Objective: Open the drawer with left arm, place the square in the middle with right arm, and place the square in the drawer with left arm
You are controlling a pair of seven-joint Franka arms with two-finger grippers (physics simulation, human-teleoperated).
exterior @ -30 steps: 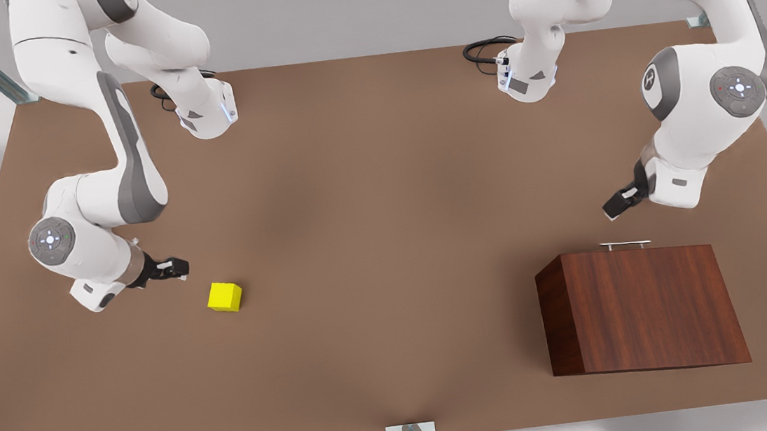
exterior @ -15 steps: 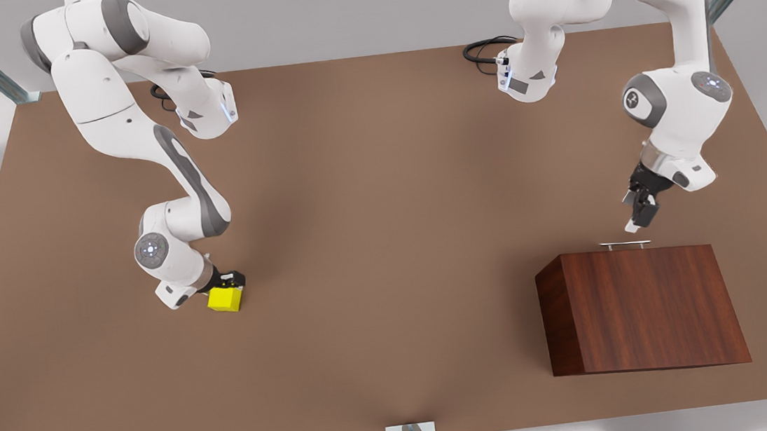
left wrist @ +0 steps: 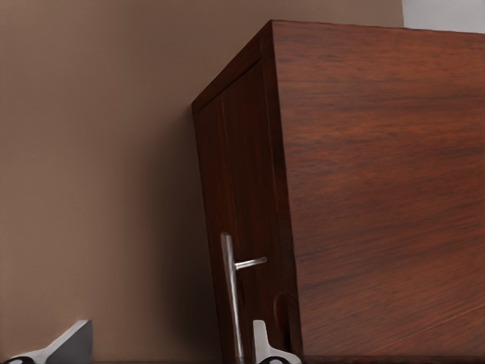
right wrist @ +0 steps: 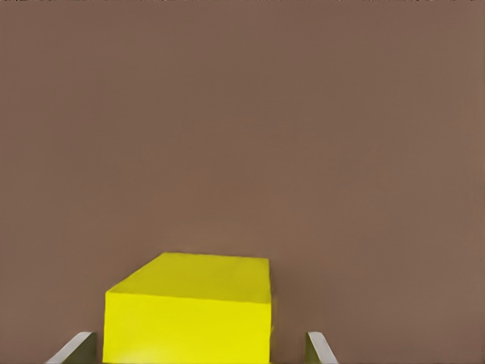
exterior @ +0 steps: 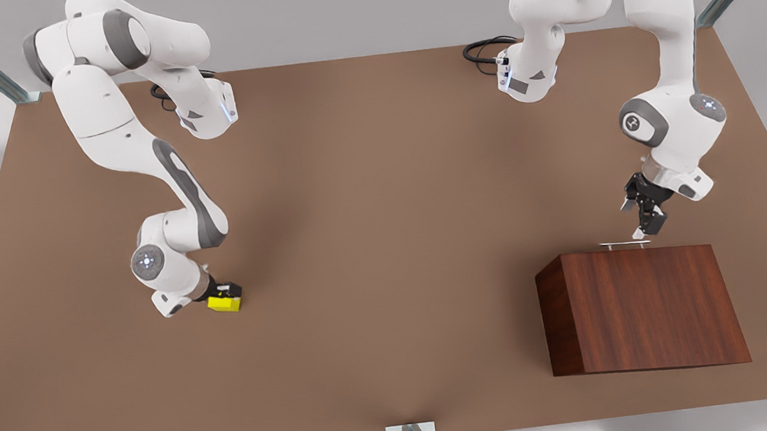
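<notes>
Your left gripper (exterior: 643, 219) has dropped the last bit to the drawer (exterior: 633, 251) handle (exterior: 624, 244), fingers spread wide, the bar between them but not yet clamped. Your right gripper (exterior: 225, 292) has sunk lower over the yellow cube (exterior: 226, 304), fingers parted to either side, none pressing it. The cube sits on the tabletop (exterior: 386, 243) at the front view's left, well apart from the closed cabinet (exterior: 646, 310). Both grasps look ready to close.
</notes>
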